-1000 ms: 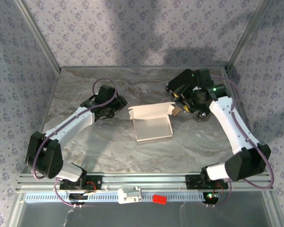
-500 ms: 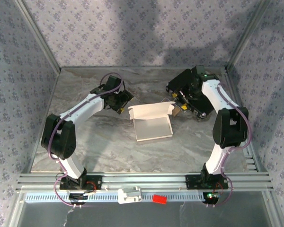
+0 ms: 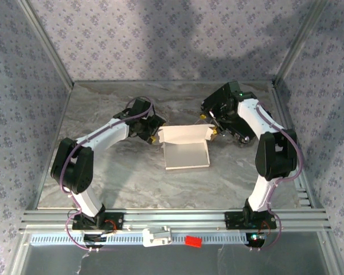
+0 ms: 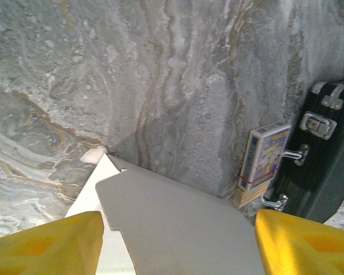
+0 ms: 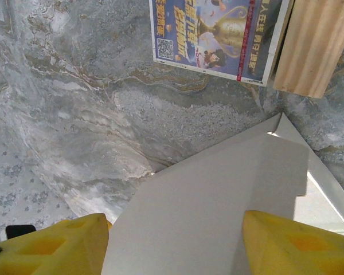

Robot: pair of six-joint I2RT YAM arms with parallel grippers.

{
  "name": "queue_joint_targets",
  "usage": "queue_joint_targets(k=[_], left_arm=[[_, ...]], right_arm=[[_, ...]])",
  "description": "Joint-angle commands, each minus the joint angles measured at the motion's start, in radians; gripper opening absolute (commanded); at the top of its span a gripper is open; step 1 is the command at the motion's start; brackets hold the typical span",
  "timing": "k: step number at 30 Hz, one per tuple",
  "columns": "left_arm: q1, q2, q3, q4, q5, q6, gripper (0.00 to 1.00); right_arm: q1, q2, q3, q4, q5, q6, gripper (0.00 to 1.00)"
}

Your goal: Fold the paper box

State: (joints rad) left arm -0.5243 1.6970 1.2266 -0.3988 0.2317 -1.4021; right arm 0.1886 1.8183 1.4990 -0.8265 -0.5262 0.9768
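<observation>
Top view: white paper box (image 3: 185, 150), rear flap raised, lay on marble table (image 3: 103, 103) just left of black case (image 4: 324, 154), nr a small packet (image 4: 264, 160) leaning on that case. Left gripper (image 3: 156, 136) sat at the box end farthest from case; right gripper (image 3: 213, 127) btwn box & case. Both had yellow fingers (image 4: 51, 240) spread wide, straddling the flap w/o clamping it.

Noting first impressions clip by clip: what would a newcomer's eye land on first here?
The white paper box, partly folded with a flap up, lies midway across the marble table. The left gripper and right gripper reach in from opposite ends, both open, yellow fingers flanking that flap. A black case and a purple-printed packet stand at the far right.
</observation>
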Motion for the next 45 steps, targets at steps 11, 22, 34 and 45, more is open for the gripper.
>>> queue_joint_targets(k=[11, 22, 34, 45], left_arm=[[0.018, -0.136, 0.039, -0.175, -0.181, 0.177, 0.71], [0.021, -0.362, -0.145, -0.084, -0.1, 0.972, 0.47], [0.028, -0.148, 0.051, -0.13, 0.09, 1.384, 0.59], [0.008, -0.085, 0.103, -0.185, 0.146, 1.437, 0.56]], right_arm=[[-0.053, -0.139, -0.059, -0.071, 0.171, -0.126, 0.65], [0.038, -0.593, -0.403, 0.117, 0.366, -0.822, 0.47], [0.109, -0.342, -0.234, -0.002, 0.426, -1.172, 0.63], [0.117, -0.198, -0.08, -0.075, 0.35, -1.183, 0.47]])
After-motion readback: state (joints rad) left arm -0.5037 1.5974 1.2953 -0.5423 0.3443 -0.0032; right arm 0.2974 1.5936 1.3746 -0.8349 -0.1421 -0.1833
